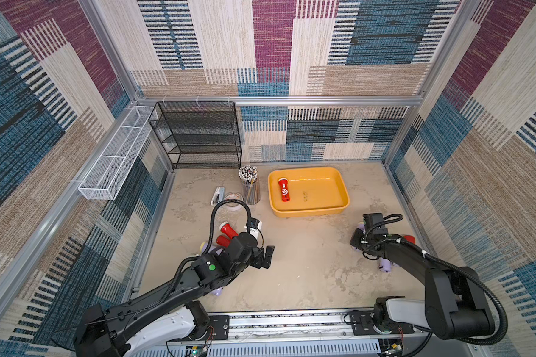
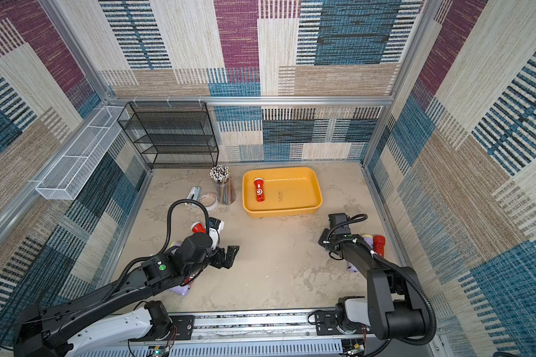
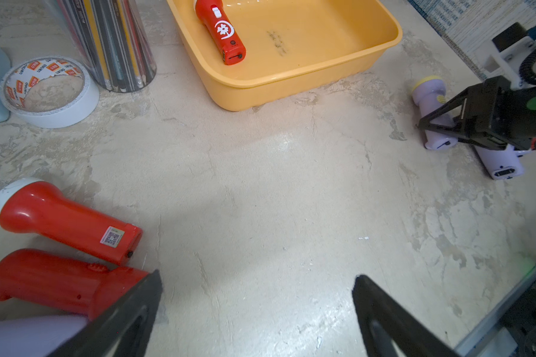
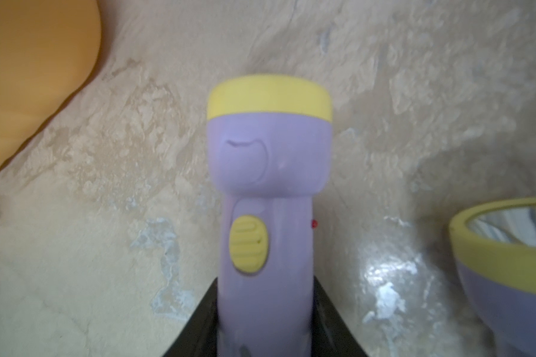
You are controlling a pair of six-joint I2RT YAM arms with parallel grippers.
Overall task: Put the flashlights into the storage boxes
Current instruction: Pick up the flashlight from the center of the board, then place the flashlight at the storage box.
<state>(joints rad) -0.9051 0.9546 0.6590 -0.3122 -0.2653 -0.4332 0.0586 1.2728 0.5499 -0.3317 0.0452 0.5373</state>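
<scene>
As right tool [image 4: 265,296] grips flashlight [image 4: 270,154], tray [image 4: 28,61] near

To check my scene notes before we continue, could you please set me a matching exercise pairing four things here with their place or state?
Things:
1. red flashlight with white logo
2. lavender flashlight in the middle of the right wrist view
3. left gripper
4. roll of tape

Places or states:
A. beside the cup of pencils
B. open, nothing held
C. lying in the yellow tray
D. gripped between the fingers of the right gripper

Pairs: 1-C, 2-D, 3-B, 4-A
</scene>
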